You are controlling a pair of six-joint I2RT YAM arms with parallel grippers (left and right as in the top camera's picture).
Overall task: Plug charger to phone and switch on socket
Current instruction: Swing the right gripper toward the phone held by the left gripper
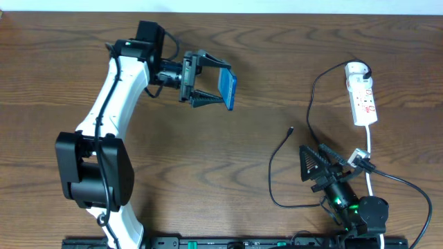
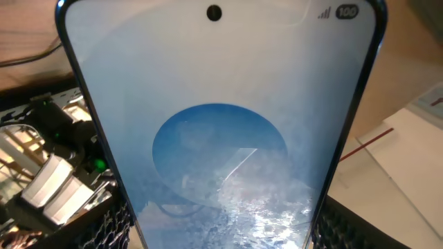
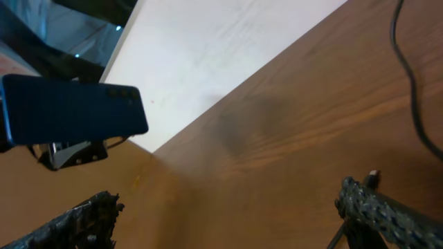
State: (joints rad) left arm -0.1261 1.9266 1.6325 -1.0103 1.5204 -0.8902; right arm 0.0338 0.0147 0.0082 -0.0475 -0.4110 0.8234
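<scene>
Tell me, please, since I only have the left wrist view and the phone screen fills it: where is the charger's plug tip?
Observer: The plug tip of the charger lies on the table, off to the right of the phone, and neither gripper is touching it.
Operator: Thank you. Is the right gripper holding anything?
Observer: No. The right gripper is open, with nothing between its fingers.
Operator: And where is the socket?
Observer: The socket lies at the far right of the table, with the white adapter at its far end.
</scene>
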